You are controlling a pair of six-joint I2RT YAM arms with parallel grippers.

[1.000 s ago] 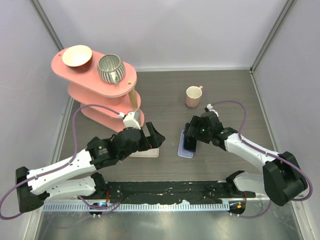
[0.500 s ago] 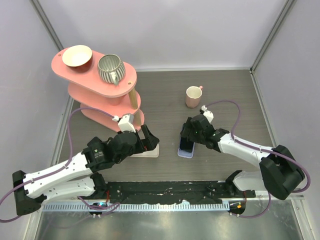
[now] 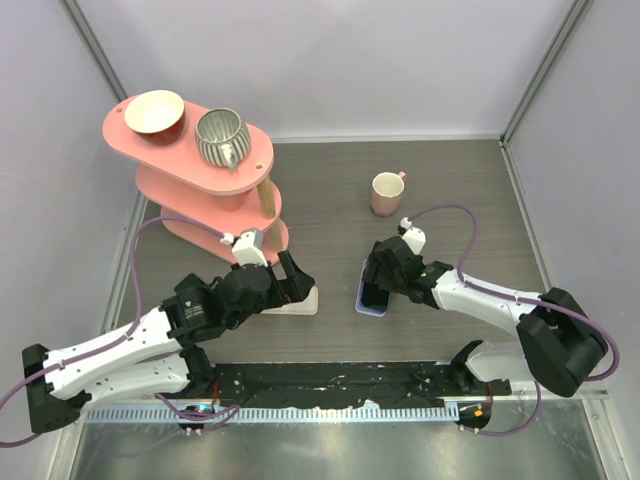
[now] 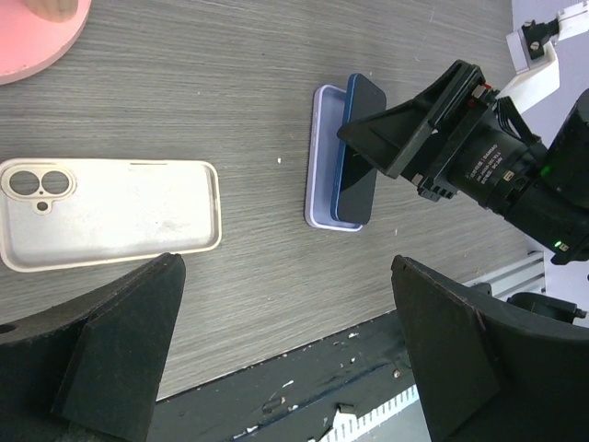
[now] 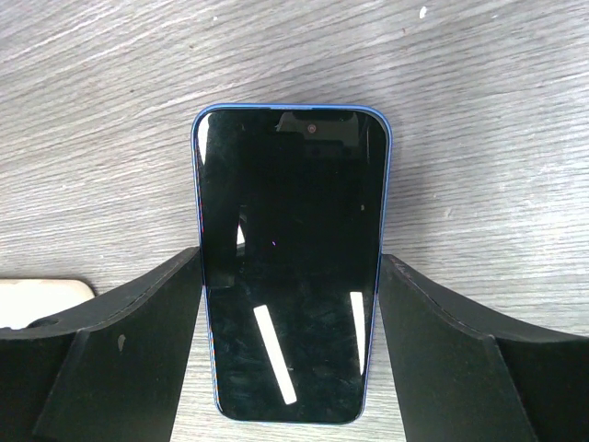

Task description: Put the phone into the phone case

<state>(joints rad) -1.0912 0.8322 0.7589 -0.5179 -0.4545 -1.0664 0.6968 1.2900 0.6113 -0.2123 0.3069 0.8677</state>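
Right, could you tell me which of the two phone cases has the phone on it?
The lavender case, under the phone; the cream case lies empty.

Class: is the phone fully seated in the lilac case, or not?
Not seated. In the left wrist view the phone lies skewed on the lilac case, overhanging one end, with the case's opposite long rim left bare.

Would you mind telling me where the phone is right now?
In the top view, the phone sits right of centre in the right gripper, lying partly on the lavender case, below the pink mug.
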